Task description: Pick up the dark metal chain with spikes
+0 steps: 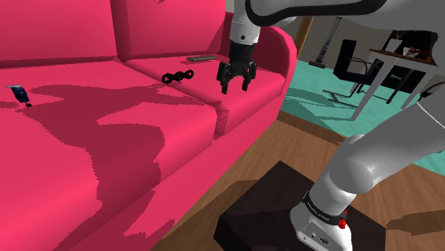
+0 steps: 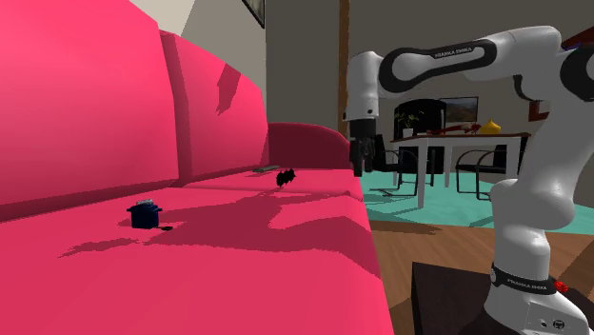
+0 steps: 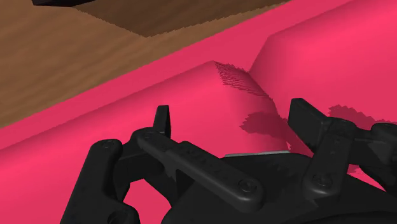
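The dark spiked chain [image 1: 177,76] lies on the pink sofa's far seat cushion [image 1: 207,85], seen small and black as the chain [image 2: 285,176] in the second exterior view. My black gripper [image 1: 236,88] hangs a little above the same cushion near its front edge, off to the shoulder view's right of the chain and apart from it. Its fingers stand apart with nothing between them. In the second exterior view the gripper [image 2: 360,169] hovers at the sofa's front edge. The wrist view has the open gripper [image 3: 234,118] over bare pink cushion, with no chain between the fingers [image 3: 163,119].
A flat dark bar [image 1: 202,58] lies behind the chain near the backrest. A small blue object [image 1: 19,93] sits on the near cushion. The sofa armrest [image 1: 274,50] rises beside the gripper. Wood floor [image 1: 242,164], my black stand [image 1: 285,207], and a table with chairs [image 2: 457,143] lie beyond.
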